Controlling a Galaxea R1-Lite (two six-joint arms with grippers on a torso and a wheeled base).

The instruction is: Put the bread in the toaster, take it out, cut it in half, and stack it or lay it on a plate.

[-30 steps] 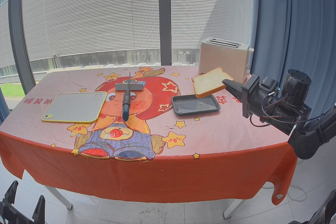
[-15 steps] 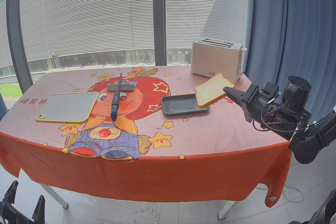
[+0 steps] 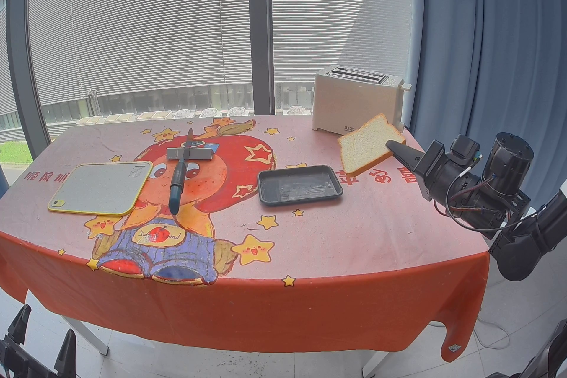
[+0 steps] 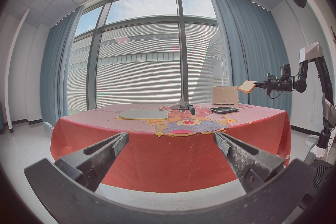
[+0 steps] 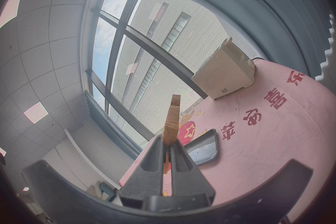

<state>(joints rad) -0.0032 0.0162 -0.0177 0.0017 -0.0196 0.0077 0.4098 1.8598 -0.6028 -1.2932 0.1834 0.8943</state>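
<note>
Two grippers logged, nearest first. Left gripper (image 4: pixel 170 137): low in front of the desk (image 3: pixel 366 222), jaws wide apart, empty. Right gripper (image 3: pixel 394 147): clenched on one edge of the bread (image 3: pixel 369 144), slice tilted in the air. Since a second ago I've carried it off the tray (image 3: pixel 263 191) (my camera swung too). Toaster (image 3: pixel 354 101) just behind; I judge loading comes next.
</note>
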